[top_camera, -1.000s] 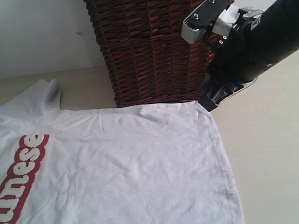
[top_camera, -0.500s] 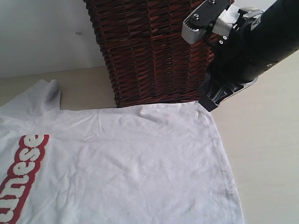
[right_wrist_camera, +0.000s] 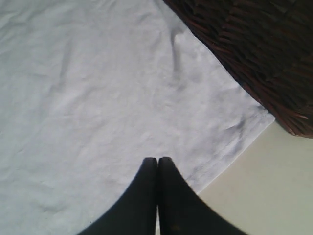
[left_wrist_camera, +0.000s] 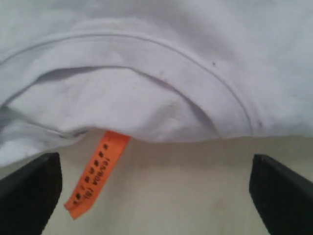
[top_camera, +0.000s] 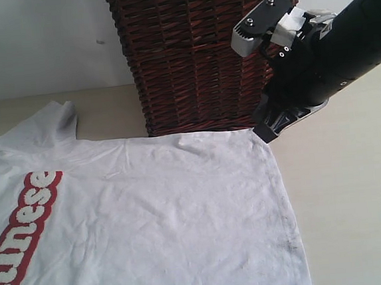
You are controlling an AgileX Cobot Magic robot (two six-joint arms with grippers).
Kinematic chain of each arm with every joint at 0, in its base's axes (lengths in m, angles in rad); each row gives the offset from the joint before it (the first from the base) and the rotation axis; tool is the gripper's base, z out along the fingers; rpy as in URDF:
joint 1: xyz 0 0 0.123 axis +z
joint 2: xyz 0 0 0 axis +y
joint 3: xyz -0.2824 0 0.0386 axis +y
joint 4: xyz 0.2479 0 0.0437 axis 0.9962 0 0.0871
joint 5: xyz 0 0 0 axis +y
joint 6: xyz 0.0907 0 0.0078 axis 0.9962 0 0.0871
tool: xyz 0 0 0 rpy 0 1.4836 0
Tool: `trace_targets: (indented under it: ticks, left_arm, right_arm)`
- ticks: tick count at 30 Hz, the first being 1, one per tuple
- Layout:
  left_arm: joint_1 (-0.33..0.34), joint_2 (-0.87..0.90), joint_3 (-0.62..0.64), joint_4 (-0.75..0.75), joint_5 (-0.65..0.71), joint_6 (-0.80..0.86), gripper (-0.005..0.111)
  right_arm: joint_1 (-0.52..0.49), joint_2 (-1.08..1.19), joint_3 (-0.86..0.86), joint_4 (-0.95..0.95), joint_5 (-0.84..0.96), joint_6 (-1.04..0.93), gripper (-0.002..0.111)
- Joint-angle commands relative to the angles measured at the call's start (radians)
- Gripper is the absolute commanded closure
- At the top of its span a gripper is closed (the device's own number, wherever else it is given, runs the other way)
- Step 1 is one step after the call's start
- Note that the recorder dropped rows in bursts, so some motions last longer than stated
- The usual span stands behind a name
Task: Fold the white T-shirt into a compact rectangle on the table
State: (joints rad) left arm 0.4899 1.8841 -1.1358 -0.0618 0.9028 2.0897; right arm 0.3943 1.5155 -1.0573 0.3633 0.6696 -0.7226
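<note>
Currently the white T-shirt (top_camera: pixel 150 213) lies spread flat on the table (top_camera: pixel 356 201), red print up. Right gripper (top_camera: pixel 264 134): jaws pressed together, tip well above the shirt's edge; cannot tell whether any cloth is pinched. Wicker basket (top_camera: pixel 195 48) stands just beside that gripper, against the shirt's edge, crowding the corner. Left gripper (left_wrist_camera: pixel 155 196): jaws wide, nothing held; collar (left_wrist_camera: pixel 161 54) and orange tag (left_wrist_camera: pixel 96 181) lie just ahead of it. Versus a second ago: no visible change in arm, shirt or basket.
</note>
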Motion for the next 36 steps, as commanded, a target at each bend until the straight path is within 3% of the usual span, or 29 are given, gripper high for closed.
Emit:
trace_targets:
  ticks: [1,4,6,9,16,22,30,36]
  left_arm:
    - [0.016,-0.002,-0.008,-0.010,0.029,0.007,0.002]
    - [0.005,0.013,-0.012,-0.151,-0.003,0.007,0.002]
    - [0.005,0.045,-0.012,-0.189,0.047,0.007,0.002]
    - [0.005,0.099,-0.012,-0.172,0.099,-0.001,0.002]
    - [0.040,0.147,-0.022,-0.047,-0.102,-0.085,0.002]
    - [0.060,0.154,-0.042,-0.058,-0.107,-0.066,0.002]
    - [0.058,0.136,-0.136,-0.372,0.012,0.009,0.002]
    - [0.064,0.148,-0.193,-0.125,0.168,-0.052,0.002]
  right_arm:
    - [0.000,-0.001,0.003,0.034,-0.024,-0.008,0.108]
    - [0.000,-0.001,0.003,0.049,-0.041,-0.008,0.108]
    - [0.000,-0.001,0.003,0.049,-0.036,-0.008,0.108]
    - [0.000,-0.001,0.003,0.049,-0.026,-0.008,0.108]
    - [0.000,-0.001,0.003,0.049,-0.011,-0.008,0.108]
    - [0.000,-0.001,0.003,0.049,-0.011,-0.008,0.108]
    - [0.000,-0.001,0.003,0.047,-0.011,-0.008,0.108]
    - [0.000,-0.001,0.003,0.047,-0.009,-0.008,0.108]
